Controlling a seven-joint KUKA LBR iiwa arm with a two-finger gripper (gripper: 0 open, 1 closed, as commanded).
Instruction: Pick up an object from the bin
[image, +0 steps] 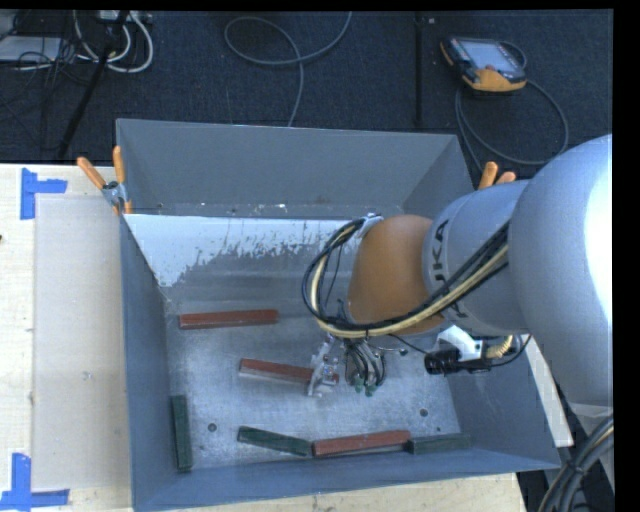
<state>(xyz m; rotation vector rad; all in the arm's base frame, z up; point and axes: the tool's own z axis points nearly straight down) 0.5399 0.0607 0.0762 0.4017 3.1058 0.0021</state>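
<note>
My gripper (324, 384) is low over the bin floor, just right of centre, its metal fingertips at the right end of a short reddish-brown bar (276, 371). The bar lies flat and nearly level, and its right end runs in under the fingertips. Whether the fingers are round it is hidden by the gripper's own body. A longer reddish-brown bar (228, 319) lies to the upper left, apart from the gripper.
Along the front wall lie a dark green bar (274, 441), a reddish-brown bar (361, 443) and another dark green bar (437, 443) end to end. A dark green bar (180, 432) lies along the left wall. The arm with its orange cover and cables overhangs the bin's right half.
</note>
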